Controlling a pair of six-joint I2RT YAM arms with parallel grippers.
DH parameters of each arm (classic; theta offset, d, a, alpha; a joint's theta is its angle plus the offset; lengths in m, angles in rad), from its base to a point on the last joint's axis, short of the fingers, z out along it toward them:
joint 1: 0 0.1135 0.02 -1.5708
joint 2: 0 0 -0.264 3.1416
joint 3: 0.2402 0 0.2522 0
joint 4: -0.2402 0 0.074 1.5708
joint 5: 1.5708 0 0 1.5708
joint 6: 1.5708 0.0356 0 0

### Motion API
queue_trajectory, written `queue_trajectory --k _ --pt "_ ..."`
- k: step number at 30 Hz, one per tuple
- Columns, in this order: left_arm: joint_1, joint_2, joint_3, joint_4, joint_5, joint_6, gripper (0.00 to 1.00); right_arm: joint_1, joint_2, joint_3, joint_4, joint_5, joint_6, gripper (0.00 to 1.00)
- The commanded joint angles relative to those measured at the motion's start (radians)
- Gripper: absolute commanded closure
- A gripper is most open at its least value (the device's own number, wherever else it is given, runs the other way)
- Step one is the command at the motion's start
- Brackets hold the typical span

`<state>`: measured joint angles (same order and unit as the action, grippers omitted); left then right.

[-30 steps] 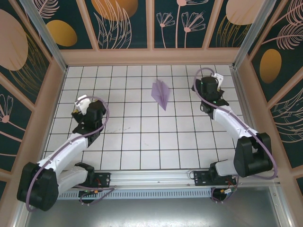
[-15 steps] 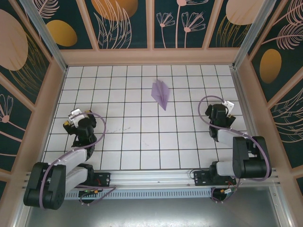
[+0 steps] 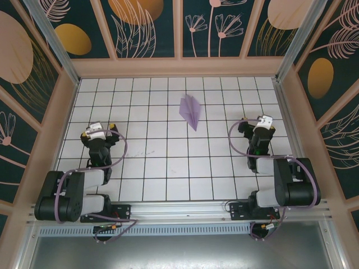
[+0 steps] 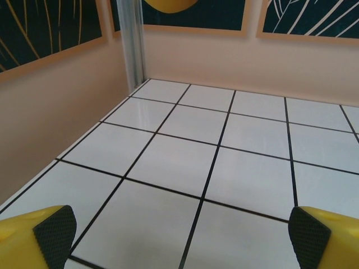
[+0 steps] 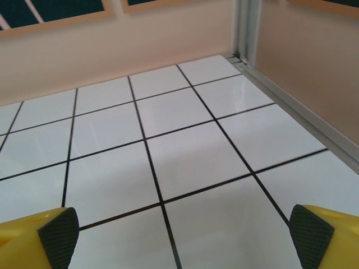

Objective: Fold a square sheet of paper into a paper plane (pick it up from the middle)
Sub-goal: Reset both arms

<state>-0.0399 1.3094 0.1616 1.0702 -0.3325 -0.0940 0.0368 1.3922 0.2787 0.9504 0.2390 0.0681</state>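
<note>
Tiled table [image 3: 168, 162] | paper plane [image 3: 190, 111] well apart from left gripper [image 4: 179, 235], right gripper [image 5: 185, 235] | both spread wide, apparently empty

Paper plane [image 3: 190, 112] creases seemingly too small.

Lilac paper plane [image 3: 190, 111], folded dart, flat on far-centre tiles

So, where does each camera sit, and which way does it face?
Top external: above, behind the bases, looking down on the white tiled table, the pointed lilac-purple paper plane, both arms, the left end effector and right end effector.
Left wrist: low, facing the far-left corner; its open yellow fingers.
Right wrist: low, facing the far-right corner; open yellow fingers.
Both wrist views share the table and beige wall.
</note>
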Motion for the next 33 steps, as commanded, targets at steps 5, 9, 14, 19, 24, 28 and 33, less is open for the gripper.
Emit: queue_trajectory --k 5,9,14,19,24,28,33 --pt "0.059 0.097 0.035 0.181 0.182 -0.030 0.01 -0.028 0.073 -0.014 0.180 -0.122 -0.053 0.01" --pt "0.059 0.178 0.039 0.245 0.199 -0.026 0.02 -0.050 0.115 -0.023 0.230 -0.171 -0.044 0.01" --pt "0.058 0.211 0.037 0.277 0.193 -0.023 0.02 -0.055 0.149 -0.054 0.311 -0.196 -0.050 0.01" --pt "0.058 0.208 0.047 0.253 0.188 -0.023 0.01 -0.059 0.149 -0.052 0.304 -0.203 -0.048 0.01" --pt "0.058 0.211 0.074 0.208 0.280 0.016 0.01 -0.060 0.149 -0.052 0.306 -0.202 -0.047 0.01" --pt "0.057 0.216 0.080 0.202 0.280 0.016 0.01 -0.060 0.149 -0.051 0.305 -0.204 -0.047 0.01" --pt "0.057 0.215 0.080 0.198 0.277 0.015 0.01 -0.059 0.148 -0.052 0.305 -0.202 -0.048 0.01"
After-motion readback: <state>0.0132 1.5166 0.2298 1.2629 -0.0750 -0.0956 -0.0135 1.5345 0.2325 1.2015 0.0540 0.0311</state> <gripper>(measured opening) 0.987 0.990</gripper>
